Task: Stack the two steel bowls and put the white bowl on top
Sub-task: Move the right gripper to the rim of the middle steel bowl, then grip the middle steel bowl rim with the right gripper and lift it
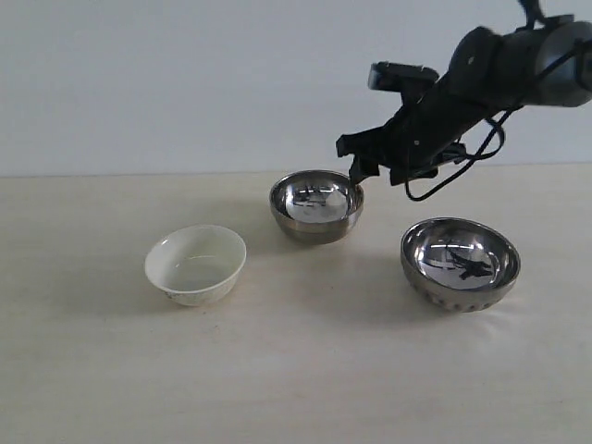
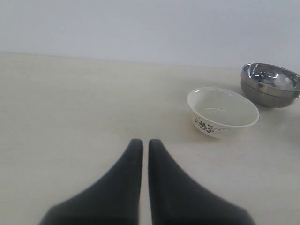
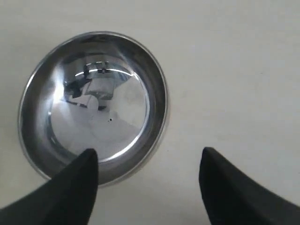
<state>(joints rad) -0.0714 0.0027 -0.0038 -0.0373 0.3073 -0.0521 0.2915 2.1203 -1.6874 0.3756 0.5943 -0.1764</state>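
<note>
The smooth-sided steel bowl stands at the back middle of the table, also seen as the steel bowl and steel bowl. The ribbed steel bowl sits apart, to its front right. The white bowl rests upright at the left; the left wrist view shows it as a white bowl with a dark floral mark. My right gripper hovers open above the smooth bowl's right rim; as the right gripper shows, one finger is over the bowl and the other over the table. My left gripper is shut, empty, well above the table.
The pale wooden table meets a plain white wall behind. A black cable loops under the right arm above the ribbed bowl. The left arm is outside the exterior view.
</note>
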